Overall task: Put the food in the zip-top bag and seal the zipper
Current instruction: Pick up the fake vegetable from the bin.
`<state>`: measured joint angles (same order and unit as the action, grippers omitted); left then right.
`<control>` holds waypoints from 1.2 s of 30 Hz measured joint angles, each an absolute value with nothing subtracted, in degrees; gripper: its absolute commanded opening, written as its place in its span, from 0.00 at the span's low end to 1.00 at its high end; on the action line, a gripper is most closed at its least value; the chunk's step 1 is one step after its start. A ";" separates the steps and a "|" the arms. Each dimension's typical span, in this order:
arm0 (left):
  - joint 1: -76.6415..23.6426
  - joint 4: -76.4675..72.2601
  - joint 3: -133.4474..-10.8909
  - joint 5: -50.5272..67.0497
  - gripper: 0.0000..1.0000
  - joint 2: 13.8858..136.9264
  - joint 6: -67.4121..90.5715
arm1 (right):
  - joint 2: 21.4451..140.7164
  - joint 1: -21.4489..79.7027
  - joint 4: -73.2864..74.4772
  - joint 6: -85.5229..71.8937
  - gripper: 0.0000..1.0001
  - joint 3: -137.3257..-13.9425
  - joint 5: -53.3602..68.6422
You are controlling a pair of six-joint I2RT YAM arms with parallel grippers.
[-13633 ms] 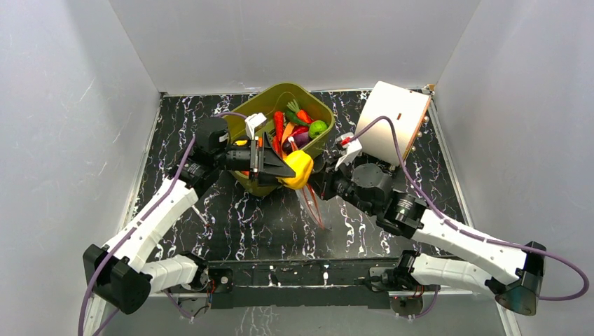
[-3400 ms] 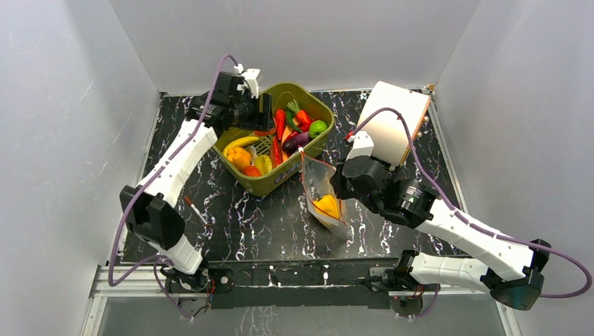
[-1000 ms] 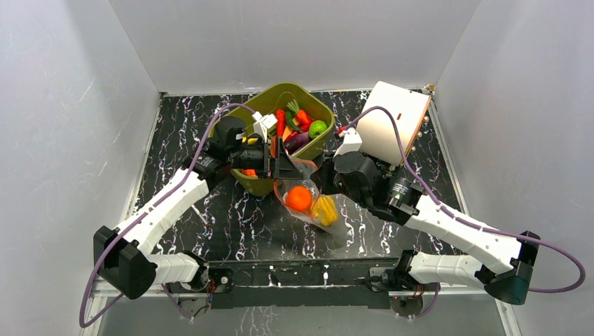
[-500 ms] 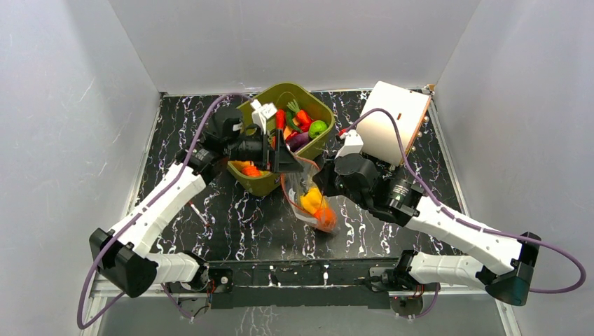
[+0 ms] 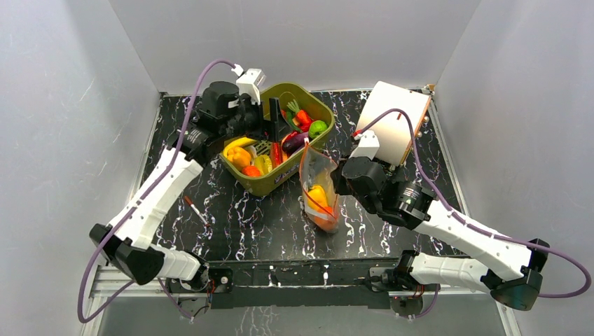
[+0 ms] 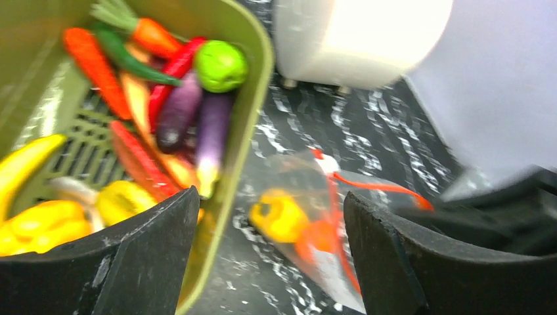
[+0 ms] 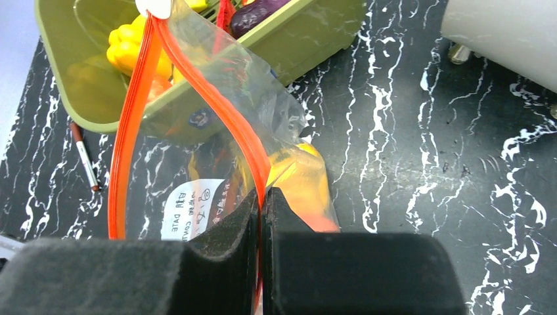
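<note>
The clear zip-top bag hangs upright just right of the tub, its mouth open. My right gripper is shut on one side of its red-orange zipper strip, seen in the right wrist view. A yellow pepper and an orange ball lie inside the bag; the pepper also shows in the left wrist view. My left gripper is open and empty above the tub's middle. The other food, with chillies, carrot, green and purple pieces, lies in the tub.
The olive-green tub stands at the back centre, just left of the bag. A white box leans at the back right. A thin red-and-white stick lies on the black marbled table left of centre. Grey walls enclose the table.
My left gripper drew back from the bag's mouth to above the tub, empty. The orange ball has slid to the bag's bottom below the pepper, and the bag hangs more upright.
</note>
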<state>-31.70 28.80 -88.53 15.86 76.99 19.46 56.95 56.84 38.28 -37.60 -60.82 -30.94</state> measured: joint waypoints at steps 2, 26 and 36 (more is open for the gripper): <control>-31.70 29.12 -89.08 10.46 0.73 78.81 18.35 | 56.71 56.84 38.74 -37.60 0.00 -60.82 -32.08; -29.78 19.11 -101.25 -5.61 0.55 114.74 27.16 | 51.66 56.84 38.50 -35.90 0.00 -60.82 -33.95; -29.74 19.51 -110.19 -8.71 0.48 126.17 30.83 | 48.86 56.84 38.44 -35.83 0.00 -60.80 -33.21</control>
<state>-29.74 19.51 -110.19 -8.71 126.17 30.83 48.86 56.84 38.44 -35.83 -60.80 -33.21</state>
